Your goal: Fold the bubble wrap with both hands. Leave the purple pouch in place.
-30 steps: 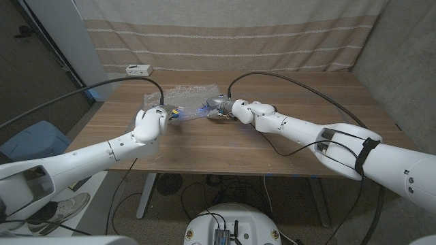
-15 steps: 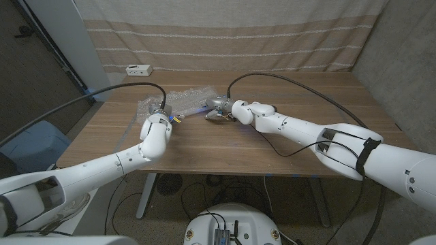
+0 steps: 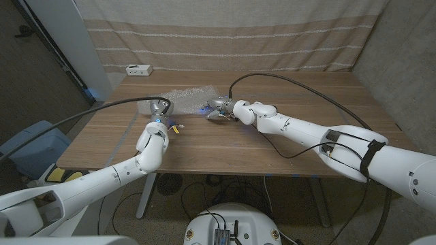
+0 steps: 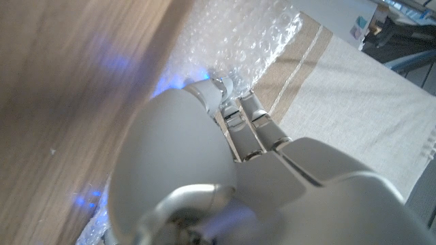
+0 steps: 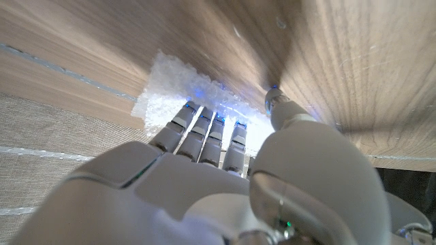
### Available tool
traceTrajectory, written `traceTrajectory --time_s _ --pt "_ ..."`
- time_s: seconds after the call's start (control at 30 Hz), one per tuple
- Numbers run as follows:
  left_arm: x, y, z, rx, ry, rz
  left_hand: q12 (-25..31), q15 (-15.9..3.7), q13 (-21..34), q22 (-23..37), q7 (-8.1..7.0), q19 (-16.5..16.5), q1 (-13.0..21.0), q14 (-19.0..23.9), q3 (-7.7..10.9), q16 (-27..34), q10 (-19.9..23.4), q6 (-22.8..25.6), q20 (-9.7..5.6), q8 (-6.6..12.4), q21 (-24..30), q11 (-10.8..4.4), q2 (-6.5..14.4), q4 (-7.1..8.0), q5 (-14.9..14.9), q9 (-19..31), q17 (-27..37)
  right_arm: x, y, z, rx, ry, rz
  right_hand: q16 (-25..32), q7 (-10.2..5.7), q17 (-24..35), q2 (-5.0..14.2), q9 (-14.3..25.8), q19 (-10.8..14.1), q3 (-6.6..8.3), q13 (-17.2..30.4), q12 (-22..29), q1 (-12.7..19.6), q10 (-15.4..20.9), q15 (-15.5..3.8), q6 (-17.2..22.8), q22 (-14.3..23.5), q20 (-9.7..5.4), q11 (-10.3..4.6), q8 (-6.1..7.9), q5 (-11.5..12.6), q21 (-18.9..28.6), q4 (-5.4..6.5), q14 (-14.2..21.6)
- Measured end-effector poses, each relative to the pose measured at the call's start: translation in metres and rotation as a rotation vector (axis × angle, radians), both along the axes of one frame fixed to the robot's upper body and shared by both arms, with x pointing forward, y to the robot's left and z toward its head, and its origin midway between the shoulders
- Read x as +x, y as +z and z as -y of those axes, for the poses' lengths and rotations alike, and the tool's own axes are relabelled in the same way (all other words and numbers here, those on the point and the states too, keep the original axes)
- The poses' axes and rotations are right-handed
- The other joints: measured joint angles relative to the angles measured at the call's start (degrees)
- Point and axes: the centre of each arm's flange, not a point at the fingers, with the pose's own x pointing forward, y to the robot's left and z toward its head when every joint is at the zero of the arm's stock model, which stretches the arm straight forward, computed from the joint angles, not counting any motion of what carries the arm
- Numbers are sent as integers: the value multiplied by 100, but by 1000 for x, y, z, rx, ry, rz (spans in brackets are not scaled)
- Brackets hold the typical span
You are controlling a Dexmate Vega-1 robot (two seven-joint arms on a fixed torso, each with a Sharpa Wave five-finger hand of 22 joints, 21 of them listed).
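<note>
Now your left hand (image 3: 161, 109) sits further back than half second ago, fingers on near-left edge of clear, crinkled bubble-wrap sheet (image 3: 187, 97); whether they clamp it, cannot tell. Your right hand (image 3: 219, 107) unchanged, fingers (image 5: 204, 129) together on sheet's right edge; pinch unclear. Wrap lies mid-back on brown wood-grain table (image 3: 272, 139). Striped beige curtain (image 3: 225, 34) behind.

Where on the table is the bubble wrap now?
In the head view, the bubble wrap lies toward the table's far side, left of centre, between the left hand and the right hand.
</note>
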Motion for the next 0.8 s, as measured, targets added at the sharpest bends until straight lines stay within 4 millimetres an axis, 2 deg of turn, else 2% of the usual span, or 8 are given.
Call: traceTrajectory --time_s 0.1,0.13,0.3,0.33,0.53,0.6,0.67,0.8 --pt "1 -2 12 68 -35 -2 0 0 0 -26 0 -23 -1 0 -10 0 0 0 -19 0 0 0 0 10 0 12 0 -1 -1 -1 -3 4 1 0 -2 -25 1 0 -10 0 -1 -35 -1 0 0 2 -1 10 0 0 0 -14 0 0" --pt "-1 11 -6 81 -7 18 0 0 0 -26 0 -33 -2 0 -18 0 7 0 -29 0 0 -7 -1 18 0 12 0 -1 -3 -1 -22 -1 -3 0 -22 -26 23 0 -10 7 0 -36 -22 -1 0 22 -1 10 -1 0 0 -35 -7 0" --pt "2 3 13 197 -70 -9 0 0 0 -79 -55 -33 -37 0 -49 -21 43 54 -29 -40 32 -42 -28 -3 4 11 0 -3 -4 -2 -26 5 -2 0 -32 -29 -9 -5 -10 27 0 -40 -53 -52 0 31 -5 10 -52 -3 0 -53 -27 0" --pt "-1 21 2 226 -56 18 0 -1 0 -84 -75 -33 -66 0 -59 -21 65 74 -29 -40 32 -63 2 7 4 11 0 -3 -6 -2 -42 4 -5 -9 -31 -29 -9 -7 -10 40 0 -40 -54 -52 0 31 -6 10 -52 -4 0 -53 -40 0" --pt "-1 28 11 395 -110 1 -45 -17 17 -128 -106 -87 -67 42 -96 -38 92 104 -21 -40 55 -91 2 -2 4 11 -1 -5 -9 -4 -64 11 -5 -28 -31 -52 14 -8 -40 50 -1 -40 -76 -52 0 30 -5 41 -52 -43 0 -81 -49 0" --pt "0 22 19 449 -143 -14 -45 -18 17 -132 -126 -95 -67 43 -96 -41 92 124 -29 -40 55 -91 2 -2 3 11 -1 -6 -10 -5 -65 13 -5 -27 -31 -52 14 -6 -40 58 -1 -40 -76 -52 -20 29 -5 41 -52 -43 1 -90 -57 -21" --pt "-2 36 13 509 -140 3 -45 -18 17 -132 -128 -95 -67 43 -116 -42 93 126 -29 -40 55 -91 2 -23 3 11 -1 -6 -11 -6 -74 17 -4 -27 -31 -52 14 -5 -40 58 0 -79 -75 -52 -21 29 -4 40 -52 -44 0 -92 -57 -21" --pt "-2 23 28 615 -209 -18 -45 -7 17 -159 -146 -95 -73 54 -133 -42 139 144 -29 -40 55 -94 8 -6 3 11 -1 -7 -12 -6 -74 19 -5 -27 -31 -52 14 -5 -40 57 0 -83 -75 -52 -21 29 -2 40 -52 -44 1 -100 -56 -21"
